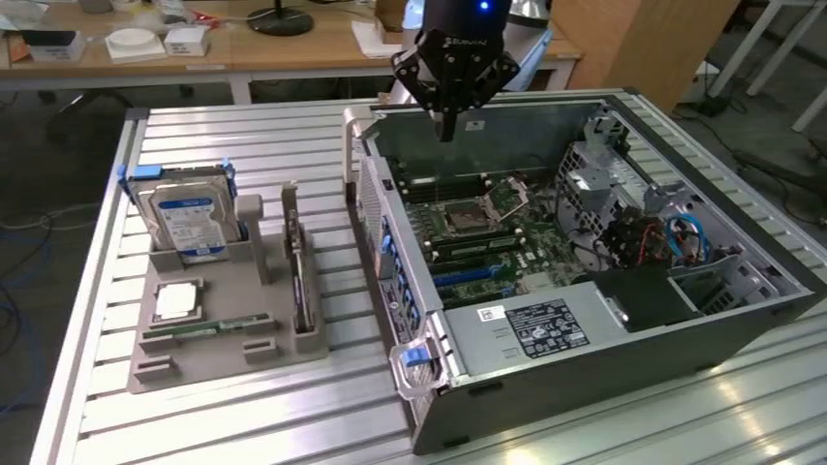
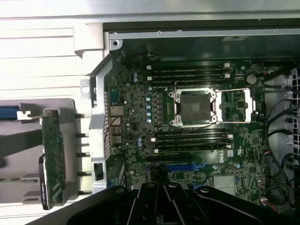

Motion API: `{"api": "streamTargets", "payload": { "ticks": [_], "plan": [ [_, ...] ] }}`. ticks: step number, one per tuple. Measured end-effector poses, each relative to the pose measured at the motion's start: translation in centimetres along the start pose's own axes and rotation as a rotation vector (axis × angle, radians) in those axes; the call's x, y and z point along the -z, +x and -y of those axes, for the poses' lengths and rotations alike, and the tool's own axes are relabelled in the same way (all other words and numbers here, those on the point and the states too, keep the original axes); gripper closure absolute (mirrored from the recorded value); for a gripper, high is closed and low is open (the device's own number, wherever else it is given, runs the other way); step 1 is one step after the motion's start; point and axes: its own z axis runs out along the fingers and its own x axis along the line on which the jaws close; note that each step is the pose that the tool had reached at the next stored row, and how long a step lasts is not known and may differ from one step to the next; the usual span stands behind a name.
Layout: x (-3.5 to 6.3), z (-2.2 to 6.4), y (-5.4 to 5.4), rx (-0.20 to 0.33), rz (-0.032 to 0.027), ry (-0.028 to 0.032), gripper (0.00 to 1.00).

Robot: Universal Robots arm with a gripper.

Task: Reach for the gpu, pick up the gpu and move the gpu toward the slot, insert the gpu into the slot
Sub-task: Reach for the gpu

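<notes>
The slatted metal tabletop [image 1: 232, 145] carried everything. On the exterior view's right lay the open computer case [image 1: 723, 320], its motherboard [image 1: 485, 232] facing up. On that view's left sat a grey parts holder [image 1: 207, 354]. The arm [image 1: 468, 19] came down from above at the far side of the case with its wrist vertical, and the tool [image 1: 447, 134] pointed straight down over the case's motherboard. Its fingers were pressed together with nothing between them — closed and empty.

The gpu [image 1: 300, 281] stood on edge in a groove along the holder's side nearest the case, well apart from the tool. A blue-labelled hard drive [image 1: 192, 223] stood upright at the holder's far end. A processor chip [image 1: 174, 302] lay flat nearer, and a memory stick [image 1: 207, 329] nearer still.

The wrist view looked straight down into the case, past the tool [image 2: 164, 192]. It showed the processor socket [image 2: 194, 108] set between rows of memory slots, and a blue expansion slot [image 2: 180, 166] close to the fingertips. It caught the gpu [image 2: 52, 150] from above — a thin green board just outside the case wall. The exterior view alone gave the bundle of cables [image 1: 646, 237] at the drive bays, the white label [image 1: 536, 325] at the case's near end, and a wooden desk [image 1: 259, 48] behind.
</notes>
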Motion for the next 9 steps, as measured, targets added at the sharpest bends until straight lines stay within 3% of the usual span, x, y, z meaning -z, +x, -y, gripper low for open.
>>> {"api": "streamTargets", "payload": {
  "ticks": [9],
  "plan": [
    [0.06,0.16,2.2,0.0,-0.0001,0.0001,0.9]
  ]
}}
